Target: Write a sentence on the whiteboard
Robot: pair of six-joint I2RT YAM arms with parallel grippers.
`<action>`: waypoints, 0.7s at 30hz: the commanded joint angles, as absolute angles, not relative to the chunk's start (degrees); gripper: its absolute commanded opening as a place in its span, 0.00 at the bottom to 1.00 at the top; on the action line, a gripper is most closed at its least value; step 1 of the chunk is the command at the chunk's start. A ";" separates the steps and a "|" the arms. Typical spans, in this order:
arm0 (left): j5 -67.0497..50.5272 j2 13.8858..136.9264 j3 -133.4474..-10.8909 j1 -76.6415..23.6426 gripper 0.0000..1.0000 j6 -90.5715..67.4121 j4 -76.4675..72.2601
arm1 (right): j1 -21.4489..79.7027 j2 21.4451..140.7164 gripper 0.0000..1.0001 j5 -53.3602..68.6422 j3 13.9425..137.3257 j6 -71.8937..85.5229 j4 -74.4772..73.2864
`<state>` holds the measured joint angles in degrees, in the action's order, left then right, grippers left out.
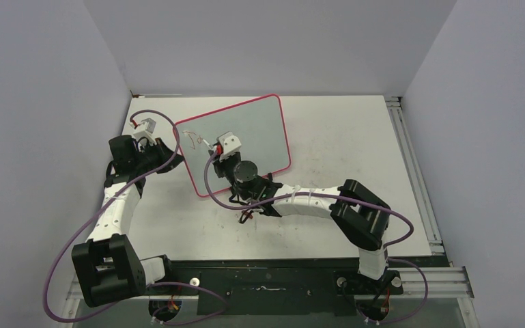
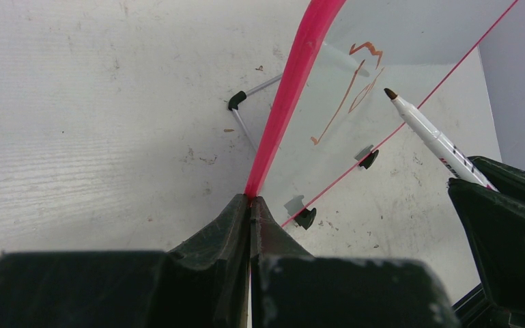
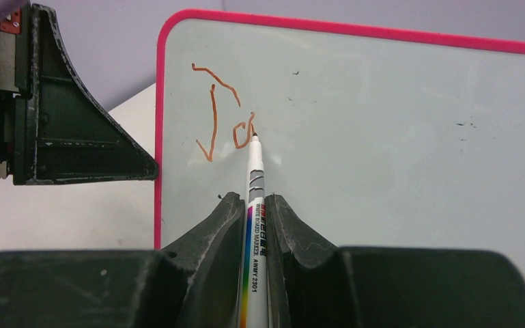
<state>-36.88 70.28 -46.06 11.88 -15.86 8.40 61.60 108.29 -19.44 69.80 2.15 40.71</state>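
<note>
The whiteboard [image 1: 259, 130] with its thin pink frame lies slantwise at the table's far middle. My left gripper [image 1: 171, 147] is shut on the frame at the board's left edge [image 2: 250, 199]. My right gripper [image 3: 253, 198] is shut on a white marker [image 3: 254, 174], also visible in the left wrist view [image 2: 437, 140]. The marker's dark tip touches the board right beside the last stroke. The sentence [image 3: 218, 113] is thin reddish-brown handwriting near the board's upper left corner [image 1: 192, 139]; it reads about "Jo". The rest of the board surface [image 3: 396, 137] is blank.
Two small black feet [image 2: 305, 217] [image 2: 367, 159] show at the board's lower edge, and a black-tipped wire leg [image 2: 237, 101] lies behind it. A metal rail [image 1: 409, 171] runs along the table's right side. Grey walls close in the back and both sides.
</note>
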 commanded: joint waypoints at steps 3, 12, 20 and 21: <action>-38.28 69.66 -47.72 11.05 0.00 -15.47 7.78 | 61.94 104.81 0.05 -20.41 69.80 1.32 46.30; -38.38 69.62 -47.72 10.99 0.00 -15.47 7.87 | 61.57 106.08 0.05 -20.74 71.54 1.22 45.85; -38.40 69.52 -47.68 10.91 0.00 -15.38 7.90 | 60.91 107.78 0.05 -20.96 72.92 1.87 44.84; -38.43 69.57 -47.72 10.90 0.00 -15.38 7.91 | 60.91 107.91 0.05 -21.00 73.03 1.94 44.74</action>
<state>-36.91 70.28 -46.06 11.81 -15.86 8.40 61.43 108.22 -20.23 70.26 1.74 42.78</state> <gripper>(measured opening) 0.006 0.151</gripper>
